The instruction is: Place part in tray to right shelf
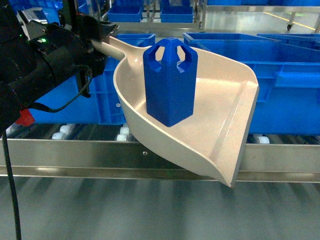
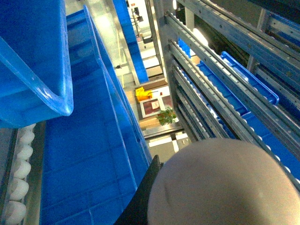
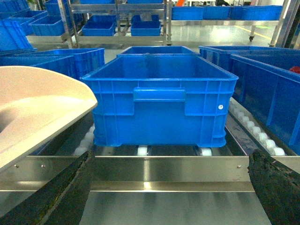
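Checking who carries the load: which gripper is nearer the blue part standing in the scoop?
Left. The left gripper holds the beige scoop's handle just behind the blue part; the right gripper hangs open off to the right, facing a blue crate.

Blue part (image 1: 170, 82) upright inside tilted beige tray (image 1: 227, 125).

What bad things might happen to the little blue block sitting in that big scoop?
1. The part stands upright and loose in the tray, which slants down toward its open lip, so it may slide or tip out.
2. The left pincer holds only the far end of the tray's handle, so the tray may sag or twist.
3. The tray's lip hangs near the metal rail and the blue crate; it might bump them.
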Robot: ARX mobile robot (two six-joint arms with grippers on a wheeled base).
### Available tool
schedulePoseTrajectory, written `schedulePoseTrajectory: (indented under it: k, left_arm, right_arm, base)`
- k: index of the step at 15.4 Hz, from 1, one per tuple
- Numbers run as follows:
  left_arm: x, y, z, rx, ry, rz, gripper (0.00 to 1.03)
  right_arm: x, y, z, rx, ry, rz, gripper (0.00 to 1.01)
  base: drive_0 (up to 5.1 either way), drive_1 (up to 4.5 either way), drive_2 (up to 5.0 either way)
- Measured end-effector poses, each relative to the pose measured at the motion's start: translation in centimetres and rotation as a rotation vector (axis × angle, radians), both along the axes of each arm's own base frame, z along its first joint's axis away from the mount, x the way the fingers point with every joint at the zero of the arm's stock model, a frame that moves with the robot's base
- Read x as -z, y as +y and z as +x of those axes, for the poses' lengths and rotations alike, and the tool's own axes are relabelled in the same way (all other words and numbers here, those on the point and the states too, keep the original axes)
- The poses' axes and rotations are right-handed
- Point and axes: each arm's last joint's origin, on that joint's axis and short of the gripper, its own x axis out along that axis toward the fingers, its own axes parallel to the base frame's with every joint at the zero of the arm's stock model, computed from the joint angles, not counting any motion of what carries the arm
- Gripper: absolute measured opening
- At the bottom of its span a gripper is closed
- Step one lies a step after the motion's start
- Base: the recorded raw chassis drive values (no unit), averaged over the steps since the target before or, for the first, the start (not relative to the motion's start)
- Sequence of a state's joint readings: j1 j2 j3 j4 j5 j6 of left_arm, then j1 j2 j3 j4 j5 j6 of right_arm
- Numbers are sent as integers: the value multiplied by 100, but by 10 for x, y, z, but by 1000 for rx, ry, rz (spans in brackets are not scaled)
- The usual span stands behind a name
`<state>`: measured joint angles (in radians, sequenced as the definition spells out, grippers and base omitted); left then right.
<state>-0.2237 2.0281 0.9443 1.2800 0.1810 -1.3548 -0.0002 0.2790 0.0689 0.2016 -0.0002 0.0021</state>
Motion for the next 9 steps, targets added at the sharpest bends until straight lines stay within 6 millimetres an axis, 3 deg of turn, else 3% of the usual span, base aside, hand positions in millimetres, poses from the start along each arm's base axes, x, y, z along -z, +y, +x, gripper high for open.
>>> schedulePoseTrajectory:
  k: [9]
  left_arm:
    - [0, 0, 0, 1, 0, 0, 12]
  right_arm:
    - [0, 0, 0, 0, 0, 0, 98]
  base:
    - [0, 0, 0]
